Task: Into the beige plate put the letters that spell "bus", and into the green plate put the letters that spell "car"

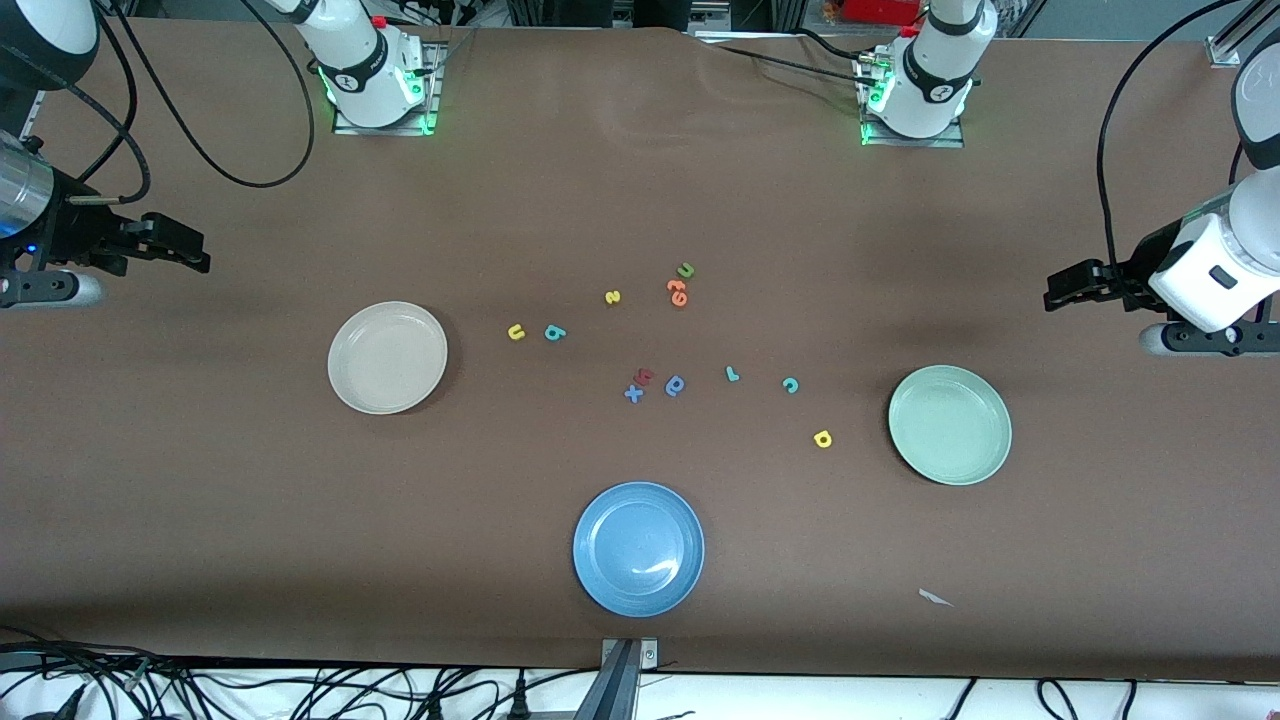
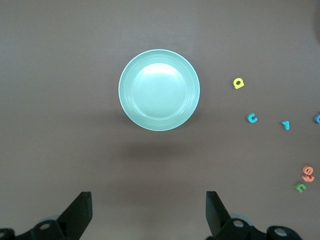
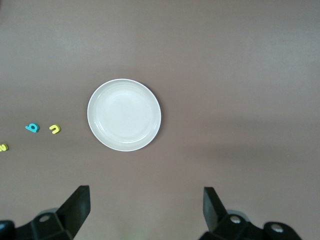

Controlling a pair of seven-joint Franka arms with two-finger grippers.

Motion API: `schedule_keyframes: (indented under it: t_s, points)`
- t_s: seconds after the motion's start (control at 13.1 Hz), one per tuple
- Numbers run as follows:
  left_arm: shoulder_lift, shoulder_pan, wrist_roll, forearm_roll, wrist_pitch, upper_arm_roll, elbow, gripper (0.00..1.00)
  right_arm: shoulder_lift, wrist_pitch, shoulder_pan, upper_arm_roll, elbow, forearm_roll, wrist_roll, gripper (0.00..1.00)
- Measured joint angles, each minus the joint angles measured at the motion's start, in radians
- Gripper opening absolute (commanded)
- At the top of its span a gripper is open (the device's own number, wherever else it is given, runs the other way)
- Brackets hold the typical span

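You have six tiny foam letters to move, all loose on the brown table [image 1: 640, 200] between the round cream-beige plate [image 1: 388, 357] and the round pale mint-green plate [image 1: 950, 424]: yellow "u" [image 1: 516, 332], teal "b" [image 1: 555, 333], yellow "s" [image 1: 613, 297]; teal "c" [image 1: 791, 385], yellow "a" [image 1: 822, 438], teal "r" [image 1: 732, 374]. They look light, soft and thin, so pinch each across its edges. Both plates hold nothing. The left gripper [image 1: 1062, 288] and right gripper [image 1: 190, 250] wait at the table's ends, fingers spread wide. The red letter is in full view among its neighbours.

Front: I looked down from high, facing both bases, whole table [image 1: 200, 520] in view.
Left wrist: I looked straight down on the green plate [image 2: 159, 90], closer.
Right wrist: likewise, the beige plate [image 3: 124, 114].
Shared: plates, nearby letters.
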Motion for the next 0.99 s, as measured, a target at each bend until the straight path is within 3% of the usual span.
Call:
schedule_keyframes:
  t_s: [0.99]
  points:
    - [0.001, 0.001, 0.0, 0.0, 0.0, 0.0, 0.0, 1.0, 0.016, 0.0, -0.002, -0.003, 0.0, -0.002, 0.001, 1.0]
